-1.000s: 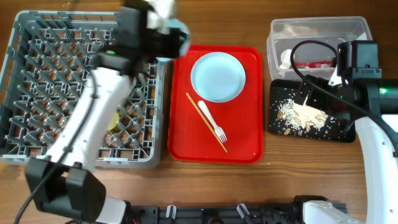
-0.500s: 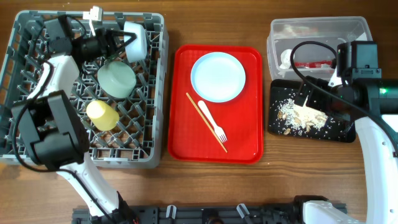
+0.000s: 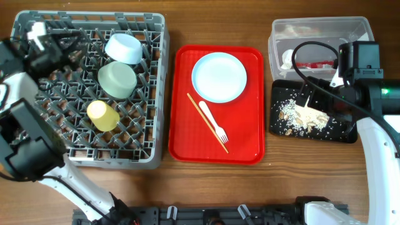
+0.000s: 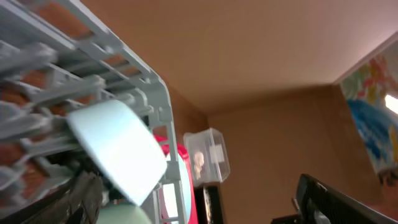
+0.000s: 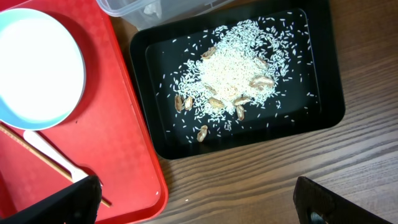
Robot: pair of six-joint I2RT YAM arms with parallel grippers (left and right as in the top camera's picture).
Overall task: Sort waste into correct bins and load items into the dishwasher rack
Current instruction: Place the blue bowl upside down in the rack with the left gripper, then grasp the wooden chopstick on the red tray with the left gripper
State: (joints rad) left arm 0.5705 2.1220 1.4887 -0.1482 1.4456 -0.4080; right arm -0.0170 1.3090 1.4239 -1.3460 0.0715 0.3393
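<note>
Left claw (image 4: 196, 193) is moving in the upper left of the overhead frame, over the back corner of the rack (image 3: 125, 159). Its wrist cam shows the 2 fingers spread wide with nothing between them, so it's let go and empty.

3 things are sitting in the rack. The pale blue bowl (image 3: 123, 48) is tilted among the pegs near the top edge, and the green bowl (image 3: 117, 79) is right below it. Can't tell if those 2 touch. The yellow cup (image 3: 103, 115) is below that, near the middle.

The red tray (image 3: 244, 137) is mid-frame. The plate (image 3: 219, 77) is in its upper half. The fork (image 3: 214, 122) and chopstick (image 3: 199, 110) lie side by side on a diagonal just under it.

Upper right is the clear tub (image 3: 319, 28), with the napkin (image 3: 286, 58) and red packet (image 3: 310, 64) inside. The black tray (image 3: 278, 87) sits right up against it, with rice scraps (image 3: 306, 115) heaped in the middle.

Right claw (image 5: 198, 186) is also spread wide and holding nothing, over the black tray.
</note>
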